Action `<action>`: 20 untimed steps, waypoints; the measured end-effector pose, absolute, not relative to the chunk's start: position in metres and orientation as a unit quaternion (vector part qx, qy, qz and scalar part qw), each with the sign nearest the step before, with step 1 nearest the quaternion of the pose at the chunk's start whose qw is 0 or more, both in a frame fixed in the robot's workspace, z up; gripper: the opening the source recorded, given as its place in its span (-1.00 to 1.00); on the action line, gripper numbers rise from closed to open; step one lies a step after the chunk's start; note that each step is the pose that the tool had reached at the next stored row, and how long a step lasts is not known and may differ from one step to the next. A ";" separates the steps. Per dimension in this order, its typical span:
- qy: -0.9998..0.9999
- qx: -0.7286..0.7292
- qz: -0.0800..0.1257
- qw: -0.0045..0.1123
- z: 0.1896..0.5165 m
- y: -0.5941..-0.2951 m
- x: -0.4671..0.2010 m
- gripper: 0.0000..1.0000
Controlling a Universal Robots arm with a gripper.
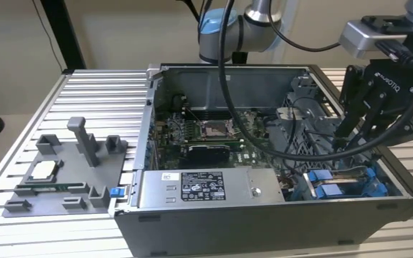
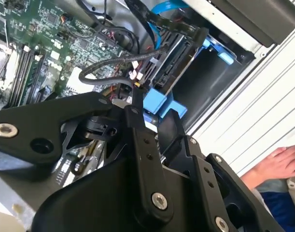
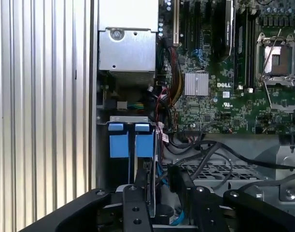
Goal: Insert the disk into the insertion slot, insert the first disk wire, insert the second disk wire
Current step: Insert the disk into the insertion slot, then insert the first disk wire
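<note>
Gripper [image 1: 346, 141]: above the open computer case [image 1: 264, 226], at the drive corner, just above the blue tabs. Spread open, not clamped on anything. Black plug [image 3: 174, 175] right against it in the first wrist view, not gripped.

Disk [image 3: 143, 144]: looks already seated on edge in the insertion slot [image 3: 129, 118], blue carrier end up, beside a second blue tab [image 3: 117, 144].

Handling, as a judgement: probably dense for its size, rigid, unforgiving of knocks. Best held by the blue carrier's edges, never by the label face or the circuit side. Black wires [image 3: 205, 155], presumably the disk wires: limp yet springy. Best pinched at the stiff plug, not along the cord, and pushed straight to spare the connector.

From the exterior view: whole layout, with grey power-supply box [image 1: 199, 188] along the near wall, motherboard [image 1: 206, 134] behind, and grey fixture tray [image 1: 56, 193] well apart on the slatted table [image 1: 106, 91].

From the first wrist view: straight look onto both tabs, plus the perforated cage [image 3: 224, 174].

From the second wrist view: a person's hand [image 2: 282, 159] on the table outside the case, and a looped black wire [image 2: 108, 62] running toward the gripper.
</note>
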State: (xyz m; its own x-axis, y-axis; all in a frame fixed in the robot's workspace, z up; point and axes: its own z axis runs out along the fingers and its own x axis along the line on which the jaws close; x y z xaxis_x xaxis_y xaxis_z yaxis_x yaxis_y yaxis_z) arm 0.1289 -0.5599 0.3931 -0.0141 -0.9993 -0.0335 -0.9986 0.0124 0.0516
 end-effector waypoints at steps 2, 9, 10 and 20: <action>-0.712 0.702 -0.022 0.010 0.392 -0.560 0.125 1.00; -0.703 0.711 -0.010 0.000 0.388 -0.555 0.114 1.00; -0.700 0.714 -0.010 -0.001 0.388 -0.554 0.114 1.00; -0.679 0.734 0.004 -0.014 0.385 -0.550 0.114 1.00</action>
